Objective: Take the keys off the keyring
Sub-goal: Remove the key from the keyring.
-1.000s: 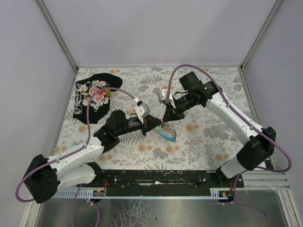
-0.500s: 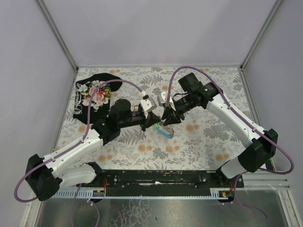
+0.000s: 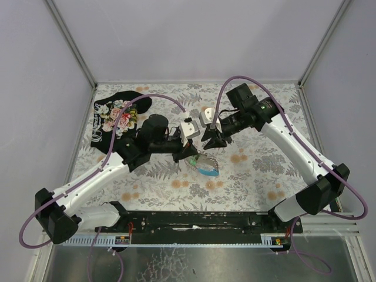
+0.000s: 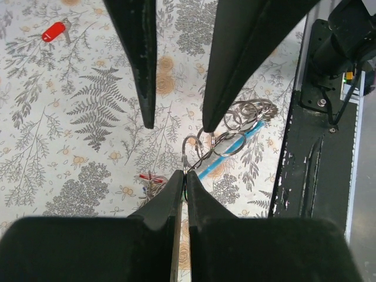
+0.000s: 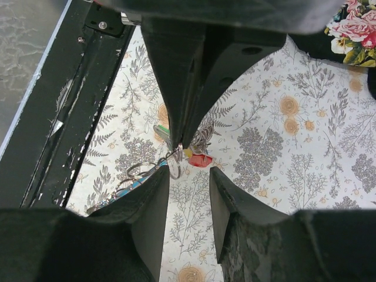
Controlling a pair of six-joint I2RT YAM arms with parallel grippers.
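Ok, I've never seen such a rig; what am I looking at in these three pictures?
Two robot arms are bolted to a table with a flowery cover. One picture looks down from above; the other two come from a camera on each wrist, showing that arm's claw at the bottom. The left claw is shut on the keyring, with coloured keys beside its tip. The right claw faces it, open, holding nothing. One red key lies apart; a black floral cloth lies far left.
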